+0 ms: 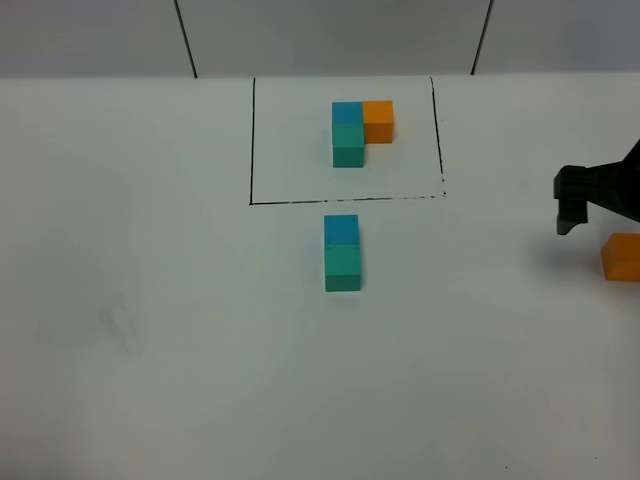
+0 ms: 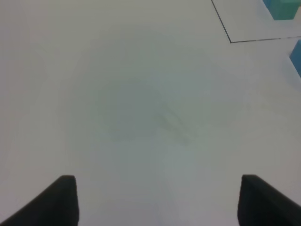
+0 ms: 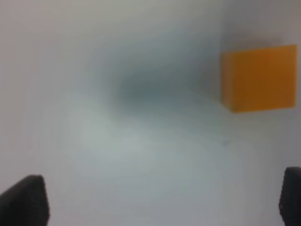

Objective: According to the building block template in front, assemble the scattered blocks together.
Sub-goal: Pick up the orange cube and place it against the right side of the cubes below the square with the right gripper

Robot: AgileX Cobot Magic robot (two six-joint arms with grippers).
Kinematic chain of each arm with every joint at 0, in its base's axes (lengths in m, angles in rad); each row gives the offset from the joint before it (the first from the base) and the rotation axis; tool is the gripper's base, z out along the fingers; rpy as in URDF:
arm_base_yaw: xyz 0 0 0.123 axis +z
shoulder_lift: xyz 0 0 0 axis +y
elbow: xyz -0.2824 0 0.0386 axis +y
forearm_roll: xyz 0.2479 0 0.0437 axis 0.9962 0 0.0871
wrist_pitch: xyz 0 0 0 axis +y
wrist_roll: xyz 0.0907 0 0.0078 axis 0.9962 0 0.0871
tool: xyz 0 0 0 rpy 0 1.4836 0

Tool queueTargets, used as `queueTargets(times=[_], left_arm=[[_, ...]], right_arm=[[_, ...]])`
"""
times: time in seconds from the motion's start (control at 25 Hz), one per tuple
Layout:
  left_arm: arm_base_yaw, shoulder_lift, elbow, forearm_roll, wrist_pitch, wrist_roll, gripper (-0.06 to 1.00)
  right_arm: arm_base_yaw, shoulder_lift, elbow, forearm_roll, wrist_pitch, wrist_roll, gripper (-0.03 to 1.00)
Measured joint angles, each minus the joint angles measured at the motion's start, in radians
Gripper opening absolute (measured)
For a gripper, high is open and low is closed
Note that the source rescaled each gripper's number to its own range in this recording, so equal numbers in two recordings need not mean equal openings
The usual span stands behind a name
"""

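Your right jaws stood wide open and empty near the orange cube (image 1: 622, 256), which lay well apart from the joined blue cube (image 1: 341, 229) and teal cube (image 1: 342, 268) just outside the template (image 1: 348, 145) frame. Your left jaws were parted, empty. Descending off-centre, you risked knocking the orange cube across the bench.

surface: broad white matte tabletop (image 1: 150, 380) | behind tabletop: pale grey panelled wall (image 1: 330, 35), two dark slanted seams (image 1: 186, 38) | light: even, soft, diffuse
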Motion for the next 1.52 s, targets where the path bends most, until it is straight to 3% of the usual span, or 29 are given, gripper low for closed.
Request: queueTargets(times=[0.08,0.32,0.48,0.8,1.32,1.4,1.52], left_arm=[[0.000,0.000,0.000,0.000,0.000,0.000,0.49],[0.000,0.000,0.000,0.000,0.000,0.000,0.49],[0.000,0.000,0.000,0.000,0.000,0.000,0.49],[0.000,0.000,0.000,0.000,0.000,-0.001,0.49],[0.000,0.000,0.000,0.000,0.000,-0.001,0.49],[0.000,0.000,0.000,0.000,0.000,-0.001,0.49],[0.000,0.000,0.000,0.000,0.000,-0.001,0.49]], right_arm=[[-0.036,0.007,0.000,0.012,-0.027,-0.090,1.00],[-0.146,0.091,0.000,0.177,-0.089,-0.357,1.00],[-0.203,0.162,0.000,0.204,-0.097,-0.454,1.00],[-0.251,0.216,0.000,0.210,-0.142,-0.542,1.00],[-0.265,0.327,0.000,0.208,-0.217,-0.546,1.00],[-0.265,0.333,0.000,0.206,-0.217,-0.546,0.94],[-0.265,0.335,0.000,0.200,-0.214,-0.546,0.66]])
